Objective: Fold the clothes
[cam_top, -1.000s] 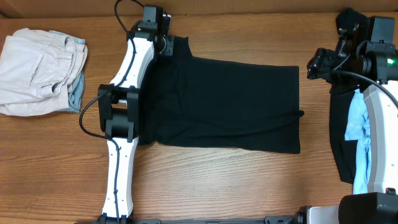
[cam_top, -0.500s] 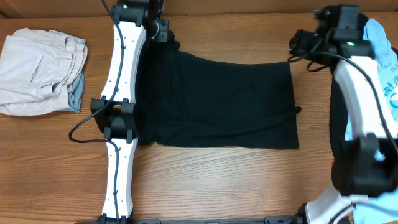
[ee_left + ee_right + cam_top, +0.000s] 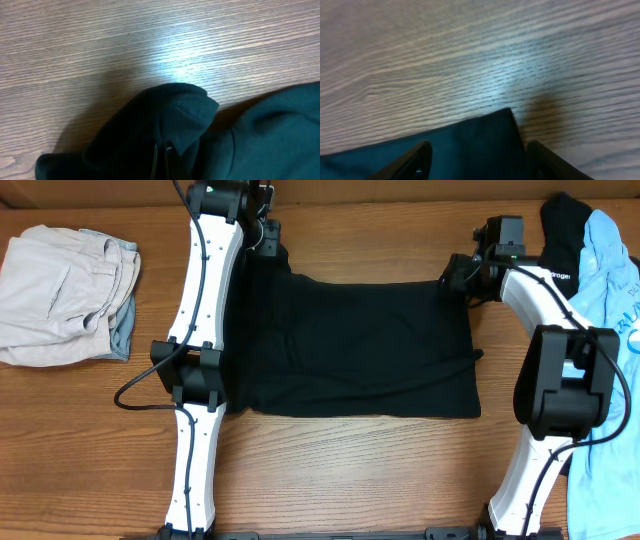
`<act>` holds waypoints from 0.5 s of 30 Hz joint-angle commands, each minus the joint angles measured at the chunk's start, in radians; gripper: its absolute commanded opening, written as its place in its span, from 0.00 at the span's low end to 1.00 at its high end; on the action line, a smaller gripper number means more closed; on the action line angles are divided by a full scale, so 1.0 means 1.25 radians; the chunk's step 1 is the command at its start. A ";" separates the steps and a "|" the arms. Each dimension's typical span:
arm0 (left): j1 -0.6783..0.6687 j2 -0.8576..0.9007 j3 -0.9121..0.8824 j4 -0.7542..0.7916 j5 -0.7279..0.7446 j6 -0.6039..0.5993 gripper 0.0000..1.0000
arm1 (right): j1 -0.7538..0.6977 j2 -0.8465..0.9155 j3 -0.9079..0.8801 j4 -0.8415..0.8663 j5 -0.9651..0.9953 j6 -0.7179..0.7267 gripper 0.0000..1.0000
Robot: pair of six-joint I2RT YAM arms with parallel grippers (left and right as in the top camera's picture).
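Left gripper (image 3: 265, 242): jaws clamped on bunched far-left corner of plain black fabric shirt (image 3: 360, 345). Right gripper (image 3: 477, 157): fingers (image 3: 420, 160) apart, straddling shirt's far-right corner. Shirt spread flat mid brown wooden table (image 3: 350, 480). Beige folded garment (image 3: 60, 290) far left, atop grey-blue garment (image 3: 122, 330). Light blue garment (image 3: 610, 270) and second black garment (image 3: 565, 225) at right edge.

The black T-shirt (image 3: 360, 345) lies flat in the middle of the overhead frame, spread as a wide rectangle. Its upper-left corner is bunched and raised, and a stitched hem shows there. At the far left a folded beige garment (image 3: 60, 295) rests on a light blue piece (image 3: 122, 330). Along the right edge lie a light blue garment (image 3: 610, 270) and a black garment (image 3: 565, 225), both unfolded.
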State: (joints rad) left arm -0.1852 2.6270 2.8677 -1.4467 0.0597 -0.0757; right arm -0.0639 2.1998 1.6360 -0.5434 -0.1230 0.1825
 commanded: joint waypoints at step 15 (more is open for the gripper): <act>0.009 -0.023 0.015 -0.091 -0.039 -0.005 0.04 | 0.002 0.064 0.005 0.033 0.014 0.002 0.20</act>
State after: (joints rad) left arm -0.1875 2.6270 2.8677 -1.5421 0.0467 -0.0757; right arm -0.0639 2.2585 1.6363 -0.5068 -0.1089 0.1848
